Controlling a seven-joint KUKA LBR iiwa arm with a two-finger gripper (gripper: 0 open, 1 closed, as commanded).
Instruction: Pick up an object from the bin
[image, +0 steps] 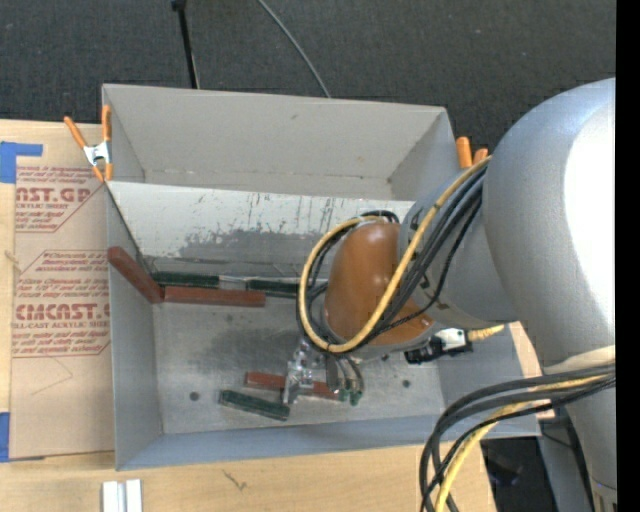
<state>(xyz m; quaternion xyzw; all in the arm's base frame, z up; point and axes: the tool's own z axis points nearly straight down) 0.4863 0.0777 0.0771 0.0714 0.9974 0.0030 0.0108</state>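
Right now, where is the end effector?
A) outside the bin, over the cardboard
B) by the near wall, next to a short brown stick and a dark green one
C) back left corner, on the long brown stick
B: the end effector is down by the bin's near wall, beside the short brown stick and the dark green stick; the long brown stick lies back left.

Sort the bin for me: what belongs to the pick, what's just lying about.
The pick: gripper, bin, short brown stick by the gripper, green stick beside it.
Lying about: long brown bar at left, dark green rods at the back wall.
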